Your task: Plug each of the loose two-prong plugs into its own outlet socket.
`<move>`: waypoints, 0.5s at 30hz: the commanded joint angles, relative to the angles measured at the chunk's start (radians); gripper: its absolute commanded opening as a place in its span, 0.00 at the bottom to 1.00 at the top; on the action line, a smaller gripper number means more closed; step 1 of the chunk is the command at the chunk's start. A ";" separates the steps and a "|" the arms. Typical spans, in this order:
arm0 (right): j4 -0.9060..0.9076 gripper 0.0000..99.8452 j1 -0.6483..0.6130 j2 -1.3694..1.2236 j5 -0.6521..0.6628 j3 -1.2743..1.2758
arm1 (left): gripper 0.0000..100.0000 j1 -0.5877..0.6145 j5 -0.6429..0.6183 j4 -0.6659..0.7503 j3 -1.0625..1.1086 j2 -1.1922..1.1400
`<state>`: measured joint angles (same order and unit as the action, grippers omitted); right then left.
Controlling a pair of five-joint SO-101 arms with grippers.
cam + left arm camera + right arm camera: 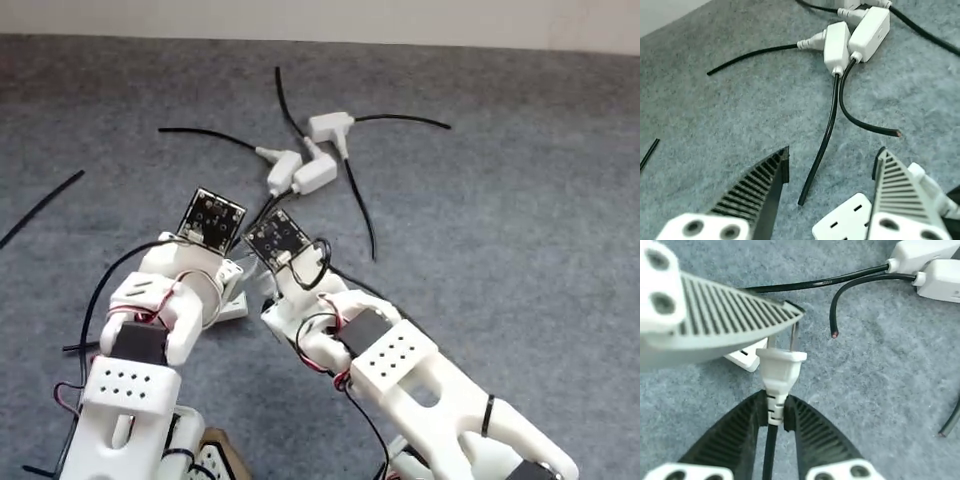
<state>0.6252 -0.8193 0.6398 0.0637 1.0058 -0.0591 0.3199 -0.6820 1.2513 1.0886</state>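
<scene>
My right gripper (776,405) is shut on the neck of a white two-prong plug (780,369). Its bare prongs point away from the wrist, just beside a white outlet socket (746,358) lying on the grey carpet. The ribbed white finger (715,322) of my left gripper crosses above that socket. My left gripper (834,152) stands open, low over the carpet, with the outlet socket (842,222) lying below its white finger (892,185). From above, the socket (236,306) peeks out between the two wrists.
Farther out lie two white joined plug-and-socket pieces (285,170) (316,176) and a T-shaped white piece (330,127), all trailing black cords. A loose black cord end (815,165) runs between the open left fingers. Another cord (40,205) lies far left.
</scene>
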 commanded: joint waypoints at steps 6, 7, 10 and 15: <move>0.143 0.01 -0.012 0.234 0.038 -0.148 | 0.29 -0.016 0.000 0.043 -0.024 -0.094; 0.148 0.01 -0.012 0.249 0.037 -0.147 | 0.29 -0.016 0.000 0.049 -0.022 -0.099; 0.150 0.01 -0.012 0.260 0.040 -0.148 | 0.29 -0.016 0.000 0.049 -0.021 -0.099; 0.150 0.01 -0.013 0.260 0.041 -0.145 | 0.29 -0.016 0.000 0.049 -0.022 -0.099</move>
<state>0.7725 -0.8178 0.8546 0.0913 0.9306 -0.0591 0.3184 -0.6467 1.2513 0.9950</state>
